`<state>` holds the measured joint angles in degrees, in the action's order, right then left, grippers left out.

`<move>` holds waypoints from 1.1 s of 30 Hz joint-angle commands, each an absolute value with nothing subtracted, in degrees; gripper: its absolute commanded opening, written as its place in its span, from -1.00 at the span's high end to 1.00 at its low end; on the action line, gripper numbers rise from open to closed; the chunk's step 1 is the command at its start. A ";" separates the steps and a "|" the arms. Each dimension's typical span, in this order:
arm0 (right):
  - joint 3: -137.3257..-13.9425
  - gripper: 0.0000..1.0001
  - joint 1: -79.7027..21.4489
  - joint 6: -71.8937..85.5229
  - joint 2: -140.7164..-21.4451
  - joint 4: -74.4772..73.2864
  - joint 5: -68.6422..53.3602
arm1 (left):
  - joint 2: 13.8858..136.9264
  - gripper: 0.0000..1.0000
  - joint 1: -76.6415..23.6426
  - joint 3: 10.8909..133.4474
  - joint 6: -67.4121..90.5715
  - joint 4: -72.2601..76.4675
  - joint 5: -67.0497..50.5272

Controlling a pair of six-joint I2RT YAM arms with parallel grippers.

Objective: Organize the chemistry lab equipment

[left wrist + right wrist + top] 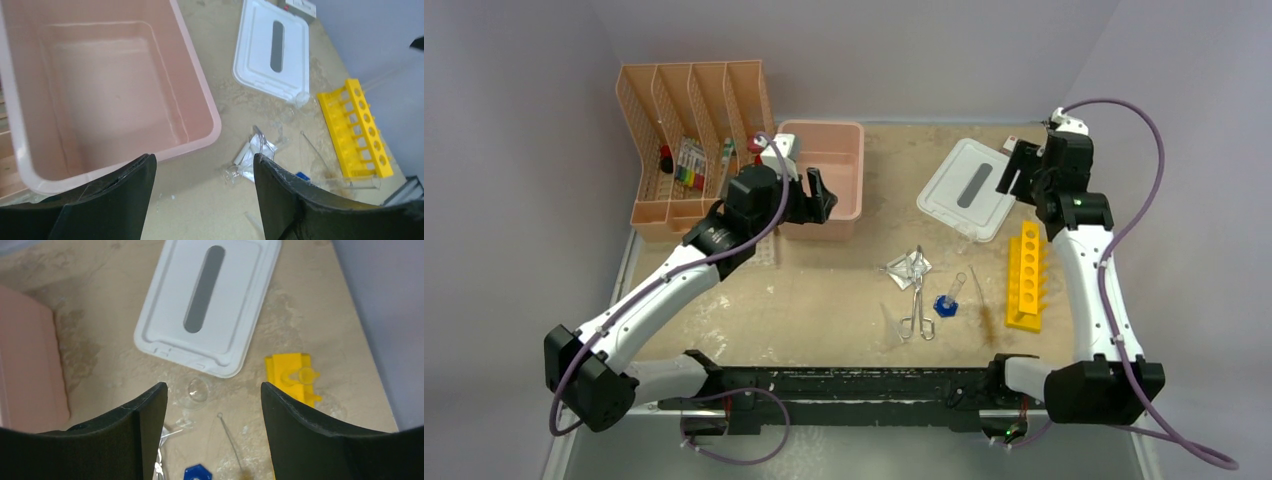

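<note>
The yellow holed rack (1025,275) lies at the right of the table, also in the left wrist view (356,128) and right wrist view (292,371). Metal forceps (915,308), a small clear bag (908,267) and a clear cylinder with a blue hexagonal base lie mid-table. A thin rod with a brush end (982,300) lies beside them; it also shows in the right wrist view (229,441). The blue base (197,473) and a clear round tube (195,391) show there too. My left gripper (816,192) is open and empty over the pink bin's near edge. My right gripper (1016,170) is open and empty above the white lid.
The pink bin (844,205) stands at the back centre and looks bare inside (100,90). Its white lid (967,188) lies to the right. The peach slotted file organizer (686,140) stands back left, holding a few small items.
</note>
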<state>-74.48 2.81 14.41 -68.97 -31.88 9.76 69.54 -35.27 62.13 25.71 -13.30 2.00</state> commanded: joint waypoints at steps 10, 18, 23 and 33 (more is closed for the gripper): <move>-69.08 -0.71 -7.87 18.75 -81.04 -33.50 9.59 | 66.52 -0.40 -34.96 61.05 31.10 -10.21 12.58; -68.53 -0.98 -8.09 19.60 -89.93 -32.55 6.93 | 68.09 -0.40 -34.96 61.61 31.11 -11.27 13.41; -69.27 -0.95 -8.13 18.17 -95.47 -31.18 7.94 | 69.23 -0.40 -34.95 62.30 30.68 -11.14 10.91; -71.02 -0.22 -8.11 16.48 -97.45 -28.63 10.73 | 70.48 -0.40 -34.98 63.35 30.08 -11.42 11.67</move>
<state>-68.55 -8.10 17.72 -99.26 -30.74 10.13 70.30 -35.27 60.55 30.65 -12.51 11.77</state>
